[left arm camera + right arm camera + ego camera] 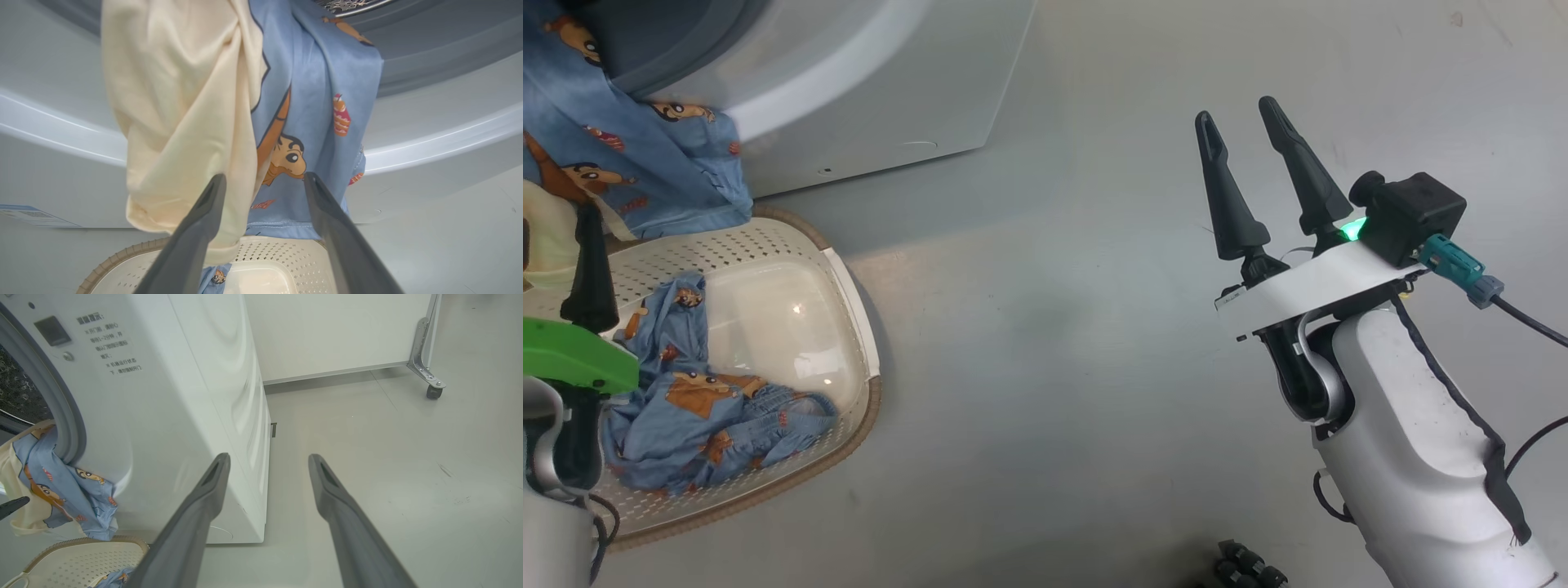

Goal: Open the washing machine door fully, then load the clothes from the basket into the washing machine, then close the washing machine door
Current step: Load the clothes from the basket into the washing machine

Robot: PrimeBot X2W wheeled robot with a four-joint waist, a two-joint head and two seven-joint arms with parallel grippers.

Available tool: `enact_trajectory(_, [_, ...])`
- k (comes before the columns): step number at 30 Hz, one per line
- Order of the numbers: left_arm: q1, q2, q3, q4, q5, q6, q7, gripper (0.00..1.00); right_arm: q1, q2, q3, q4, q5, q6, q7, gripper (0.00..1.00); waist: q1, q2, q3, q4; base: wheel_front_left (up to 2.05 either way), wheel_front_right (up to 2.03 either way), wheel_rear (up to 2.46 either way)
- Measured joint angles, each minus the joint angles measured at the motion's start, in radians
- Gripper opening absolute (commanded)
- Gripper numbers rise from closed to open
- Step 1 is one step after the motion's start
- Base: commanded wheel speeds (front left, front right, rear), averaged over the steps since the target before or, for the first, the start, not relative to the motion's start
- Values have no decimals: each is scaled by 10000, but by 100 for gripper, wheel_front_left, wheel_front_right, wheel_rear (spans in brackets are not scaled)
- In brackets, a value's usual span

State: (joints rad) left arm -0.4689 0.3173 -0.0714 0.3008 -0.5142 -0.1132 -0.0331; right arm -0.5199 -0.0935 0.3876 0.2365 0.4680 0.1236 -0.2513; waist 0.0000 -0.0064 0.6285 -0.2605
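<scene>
In front of the washing machine [866, 90], the head view shows the right hand [1243, 114] wide open and empty, well apart from the machine. The basket [858, 327] at its foot holds clothes [711, 408]. Left wrist view: the left hand [263, 179], wide open, grips nothing, close before clothes draped from the machine's mouth. Right wrist view: the right hand spread near the machine's corner.

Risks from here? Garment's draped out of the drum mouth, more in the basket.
1. The blue garment and cream piece hang out over the grey seal. The left gripper has its jaws open, so nothing holds them and they may slide down into the basket.
2. Left draped there, they'd likely get pinched at closing.
3. The blue pile in the basket could be missed.
</scene>
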Motion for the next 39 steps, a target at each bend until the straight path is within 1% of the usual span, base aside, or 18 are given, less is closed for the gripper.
enact_trajectory(9, [-1073, 286, -188, 1256, -71, -38, 715, 100, -179, 77, -8, -52, 12, 0, 0, 100, 0, 0, 251, -285, 0, 0, 0])
enact_trajectory(14, [-1730, 305, -362, 1718, -75, -42, 945, 100, -179, 109, -52, -63, 12, 0, 0, 100, 0, 0, 394, -394, 0, 0, 0])
enact_trajectory(19, [-2290, 301, -665, 2203, -71, -75, 957, 100, -180, 134, -75, -67, 12, 0, 0, 100, 0, 0, 504, -449, 0, 0, 0])
enact_trajectory(23, [-2668, 253, -639, 2502, -73, -86, 874, 100, -180, 146, -90, -65, 10, 0, 0, 100, 0, 0, 552, -459, 0, 0, 0])
enact_trajectory(27, [-2958, 90, -585, 2938, -77, -86, 545, 100, -182, 157, -104, -61, 10, 0, 0, 100, 0, 0, 580, -442, 0, 0, 0])
enact_trajectory(29, [-3010, 69, -589, 3020, -77, -86, 493, 40, -185, 165, -102, -61, 10, 0, 0, 100, 0, 0, 581, -437, 0, 0, 0])
enact_trajectory(30, [-3056, 50, -591, 3110, -77, -86, 470, 3, -189, 169, -104, -61, 10, 0, 0, 100, 0, 0, 581, -431, 0, 0, 0])
enact_trajectory(31, [-3081, 35, -589, 3179, -77, -86, 366, 0, -191, 173, -107, -63, 8, 0, 0, 100, 0, 0, 581, -425, 0, 0, 0])
enact_trajectory(39, [-3148, 2, -786, 3436, -71, -86, -230, 0, -193, 186, -215, -63, -8, 0, 0, 100, 0, 0, 561, -330, 0, 0, 0])
